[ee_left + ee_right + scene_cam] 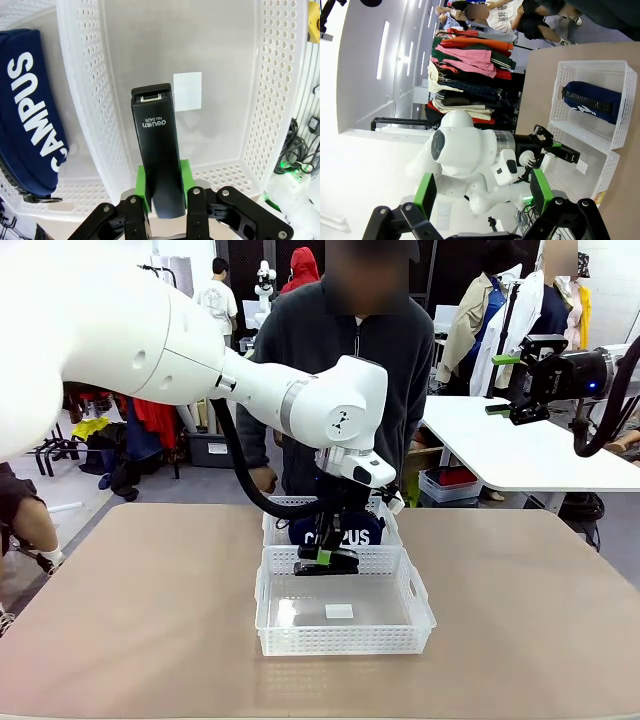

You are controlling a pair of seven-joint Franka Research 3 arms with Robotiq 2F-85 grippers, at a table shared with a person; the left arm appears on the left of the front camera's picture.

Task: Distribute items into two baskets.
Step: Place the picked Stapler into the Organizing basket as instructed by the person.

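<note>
Left claw [162,197] clamped on the black stapler [157,150], held above the near white basket [345,640]. The navy CAMPUS pouch [345,532] lies in the far basket [285,505]. Right claw [510,385], raised clear of the tabletop [130,620], stands wide and empty.

Left gripper [325,558] clamped, reaching mid-table; right gripper [511,385] raised, jaws apart.

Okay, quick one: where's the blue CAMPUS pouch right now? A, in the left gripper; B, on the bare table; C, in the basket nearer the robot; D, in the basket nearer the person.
D: the CAMPUS pouch lies in the far basket, while the left gripper holds the stapler.
</note>
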